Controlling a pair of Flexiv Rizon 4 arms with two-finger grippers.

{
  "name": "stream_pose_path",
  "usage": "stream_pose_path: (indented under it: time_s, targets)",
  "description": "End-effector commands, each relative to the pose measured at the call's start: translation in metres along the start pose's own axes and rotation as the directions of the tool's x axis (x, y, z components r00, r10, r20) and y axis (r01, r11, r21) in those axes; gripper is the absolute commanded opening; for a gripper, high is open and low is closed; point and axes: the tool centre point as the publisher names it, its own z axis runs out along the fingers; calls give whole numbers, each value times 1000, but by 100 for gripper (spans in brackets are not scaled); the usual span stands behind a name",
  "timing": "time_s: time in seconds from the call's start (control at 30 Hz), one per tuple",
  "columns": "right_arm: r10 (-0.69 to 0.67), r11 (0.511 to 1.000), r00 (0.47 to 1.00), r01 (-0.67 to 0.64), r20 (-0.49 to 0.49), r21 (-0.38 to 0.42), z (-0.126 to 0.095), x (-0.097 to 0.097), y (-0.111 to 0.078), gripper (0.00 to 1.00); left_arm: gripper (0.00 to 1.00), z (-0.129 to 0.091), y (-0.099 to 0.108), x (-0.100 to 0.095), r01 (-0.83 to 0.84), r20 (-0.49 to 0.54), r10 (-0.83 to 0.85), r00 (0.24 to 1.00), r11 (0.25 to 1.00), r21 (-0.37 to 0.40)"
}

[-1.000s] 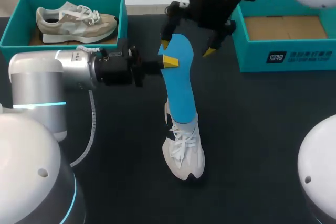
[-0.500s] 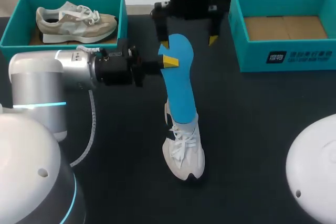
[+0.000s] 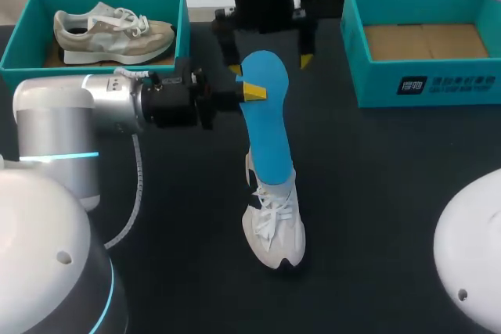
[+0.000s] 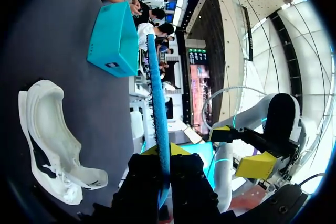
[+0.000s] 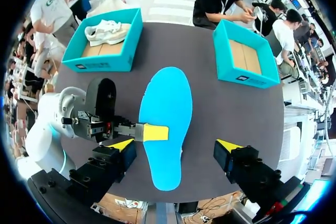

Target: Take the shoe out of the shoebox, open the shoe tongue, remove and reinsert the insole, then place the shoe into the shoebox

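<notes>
My left gripper [image 3: 250,91] is shut on the blue insole [image 3: 268,134], holding it level by one long edge. The insole's near end hovers well above the white shoe [image 3: 274,228], which lies on the dark table. In the left wrist view the insole [image 4: 157,103] runs edge-on between the fingers of the left gripper [image 4: 160,163], with the white shoe [image 4: 47,140] beside it. My right gripper [image 5: 176,145] is open, its yellow tips on either side of the insole [image 5: 167,114], touching nothing. In the head view the right gripper [image 3: 269,65] hangs at the insole's far end.
A teal shoebox [image 3: 23,33] at the back left holds a beige shoe [image 3: 109,33]. A second teal shoebox [image 3: 356,44] at the back right shows only its cardboard floor. Bare dark table lies around the white shoe.
My right gripper has shifted left and back, so it now straddles the insole's far end squarely. The left arm, insole and shoe have stayed put.
</notes>
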Motion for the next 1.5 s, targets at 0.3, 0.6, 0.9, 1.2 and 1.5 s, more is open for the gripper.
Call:
stream_pose_path:
  time_s: [0.3,0.6,0.9,1.2,1.5]
  targets:
    - [15,1000,1000,-15,7,5,1,-2,-1,100,0,0,0,0,0,0,0,1000,1000,-1]
    - [15,1000,1000,-15,7,5,1,-2,-1,100,0,0,0,0,0,0,0,1000,1000,-1]
    - [22,1000,997,-23,-76,-6,1,-9,-3,100,0,0,0,0,0,0,0,1000,1000,-1]
    - [75,995,900,-97,-429,-28,4,-42,-10,100,0,0,0,0,0,0,0,1000,1000,-1]
    - [43,992,695,-117,-717,-54,11,-61,-6,100,0,0,0,0,0,0,0,1000,1000,-1]
